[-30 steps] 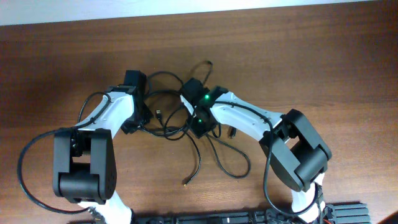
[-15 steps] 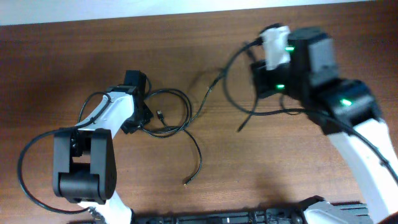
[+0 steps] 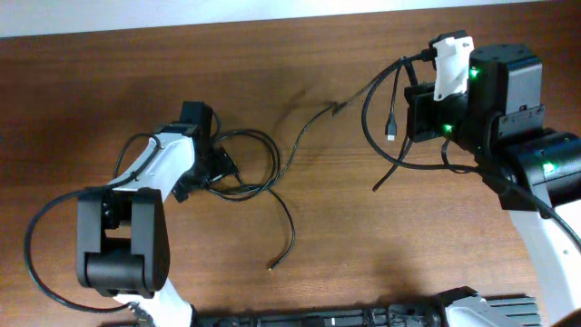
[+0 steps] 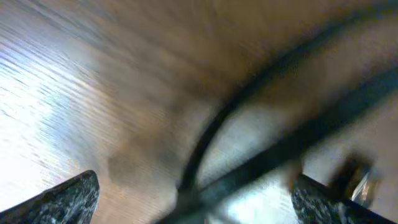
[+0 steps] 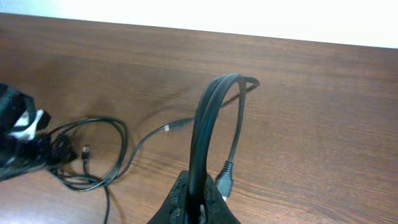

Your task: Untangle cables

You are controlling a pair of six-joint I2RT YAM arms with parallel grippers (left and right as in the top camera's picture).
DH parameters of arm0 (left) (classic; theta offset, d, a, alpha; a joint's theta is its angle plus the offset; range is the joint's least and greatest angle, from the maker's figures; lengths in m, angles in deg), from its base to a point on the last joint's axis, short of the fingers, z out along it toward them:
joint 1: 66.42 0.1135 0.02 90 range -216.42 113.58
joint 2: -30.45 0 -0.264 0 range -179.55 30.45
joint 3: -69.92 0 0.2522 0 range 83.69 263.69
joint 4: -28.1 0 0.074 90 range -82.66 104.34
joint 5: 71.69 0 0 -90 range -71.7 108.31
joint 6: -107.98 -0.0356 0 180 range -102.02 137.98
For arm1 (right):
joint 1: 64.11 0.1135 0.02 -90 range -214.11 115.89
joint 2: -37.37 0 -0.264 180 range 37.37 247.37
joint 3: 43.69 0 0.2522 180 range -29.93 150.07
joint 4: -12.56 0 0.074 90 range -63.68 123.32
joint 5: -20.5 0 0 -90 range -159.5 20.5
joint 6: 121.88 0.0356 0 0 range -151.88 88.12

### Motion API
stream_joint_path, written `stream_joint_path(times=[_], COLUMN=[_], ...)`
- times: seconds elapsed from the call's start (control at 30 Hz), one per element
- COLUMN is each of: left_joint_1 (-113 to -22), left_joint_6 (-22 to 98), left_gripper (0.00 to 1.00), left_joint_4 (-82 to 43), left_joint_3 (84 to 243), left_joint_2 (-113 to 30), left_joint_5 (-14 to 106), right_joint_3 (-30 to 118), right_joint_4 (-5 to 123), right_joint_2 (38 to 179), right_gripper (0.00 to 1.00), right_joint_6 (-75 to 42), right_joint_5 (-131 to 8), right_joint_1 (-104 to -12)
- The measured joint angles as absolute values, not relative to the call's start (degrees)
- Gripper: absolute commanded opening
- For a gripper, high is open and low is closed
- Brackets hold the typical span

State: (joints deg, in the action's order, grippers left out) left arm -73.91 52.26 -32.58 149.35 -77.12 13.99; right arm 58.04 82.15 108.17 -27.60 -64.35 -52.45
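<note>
While the brown wooden counter ends in a white strip at 12 o'clock, the right gripper is clamped on one looped cable, held up at 2 o'clock; the left gripper gapes wide astride the other cables lying at 9 o'clock.

Your overhead looks straight down on the table. Left wrist, blurred, hugs it. Right wrist, high up, shares the cables at 9 o'clock.
</note>
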Motion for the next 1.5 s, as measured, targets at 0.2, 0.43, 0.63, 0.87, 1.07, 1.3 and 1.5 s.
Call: stream_joint_path(times=[0.2, 0.43, 0.63, 0.87, 1.07, 1.3, 1.5], left_joint_1=[-73.95, -73.95, -73.95, -73.95, -73.95, -73.95, -73.95], left_joint_6=[41.29, 32.59, 30.8, 30.78, 30.78, 30.78, 30.78], left_gripper=[0.99, 0.99, 0.99, 0.99, 0.99, 0.99, 0.99], left_joint_4=[-36.14, -45.16, -52.99, -55.11, -55.15, -55.15, -55.2], left_joint_3=[151.08, 152.92, 152.92, 152.92, 152.92, 152.92, 152.92], left_joint_2=[-66.7, -34.39, -19.62, -14.55, -14.55, -14.55, -14.55], left_joint_5=[18.99, 19.78, 16.92, 16.35, 16.35, 16.35, 16.35], right_joint_3=[58.04, 58.04, 58.04, 58.04, 58.04, 58.04, 58.04], right_joint_4=[82.09, 81.91, 80.91, 81.67, 83.68, 84.62, 83.53], right_joint_2=[108.17, 108.19, 109.18, 112.32, 112.65, 112.65, 112.65], right_gripper=[0.04, 0.04, 0.04, 0.04, 0.04, 0.04, 0.04], right_joint_6=[-27.65, -27.62, -27.6, -26.62, -25.96, -25.88, -24.48], right_joint_5=[-68.07, -77.03, -82.63, -86.17, -86.17, -86.19, -86.47], right_joint_1=[-52.45, -52.45, -52.45, -52.45, -52.45, -52.47, -58.33])
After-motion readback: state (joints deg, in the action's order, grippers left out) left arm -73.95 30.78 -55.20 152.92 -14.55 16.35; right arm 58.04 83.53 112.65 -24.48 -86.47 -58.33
